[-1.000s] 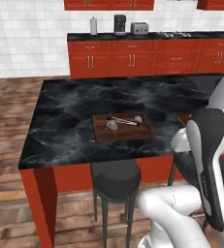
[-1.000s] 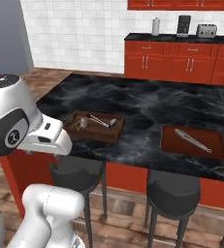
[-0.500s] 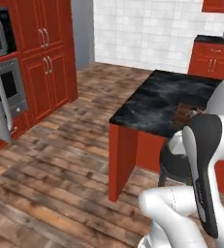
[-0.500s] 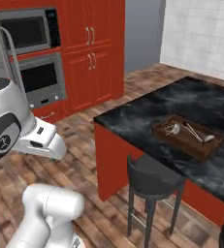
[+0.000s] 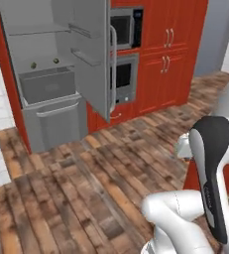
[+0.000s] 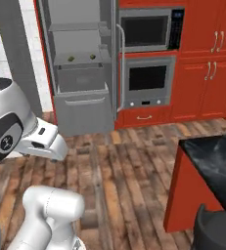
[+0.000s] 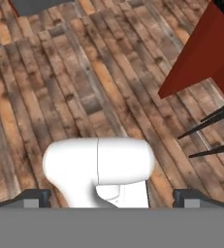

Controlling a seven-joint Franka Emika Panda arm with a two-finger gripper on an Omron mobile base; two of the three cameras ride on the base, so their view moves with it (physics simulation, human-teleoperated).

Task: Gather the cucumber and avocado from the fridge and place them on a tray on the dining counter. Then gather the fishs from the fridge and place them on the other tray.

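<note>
Green cucumber (image 5: 33, 65) and avocado (image 5: 56, 61) sit on the open fridge (image 5: 46, 74) shelf, upper left. Both look small, smooth and slippery; grab each around its middle. Gripper (image 7: 111, 197) jaws are spread wide, holding nothing.

fridge (image 6: 80, 73) open | two small items on shelf (image 6: 81, 58) | counter (image 6: 217, 161) right

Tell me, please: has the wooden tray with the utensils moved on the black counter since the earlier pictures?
Cannot tell. The whole picture has swung round to the open fridge and the oven, so the camera has moved. The right base view shows a corner of the counter, no tray.
</note>
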